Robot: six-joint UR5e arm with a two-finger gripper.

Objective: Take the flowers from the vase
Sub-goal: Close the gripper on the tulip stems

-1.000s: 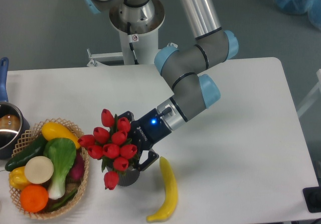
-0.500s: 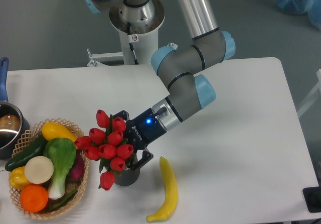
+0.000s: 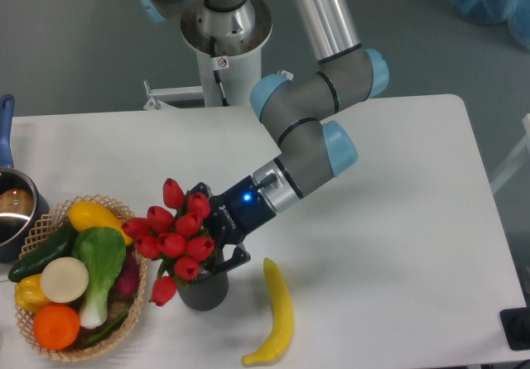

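Observation:
The flowers point(image 3: 175, 235), a tight bunch of red tulip buds with green leaves, stand in the dark grey vase point(image 3: 204, 289) near the table's front edge. My gripper point(image 3: 217, 251) reaches in from the right and sits just behind the buds, above the vase's rim. Its fingers close around the stems, which the buds mostly hide. One bud point(image 3: 163, 289) droops over the vase's left side.
A woven basket point(image 3: 137, 290) full of vegetables and fruit stands just left of the vase. A yellow banana point(image 3: 276, 313) lies just right of it. A pot with a blue handle point(image 3: 12, 212) sits at the left edge.
The bunch and my gripper swung a little left, then shifted slightly. The vase shows more at the bottom now, and the lowest bud hangs further left.

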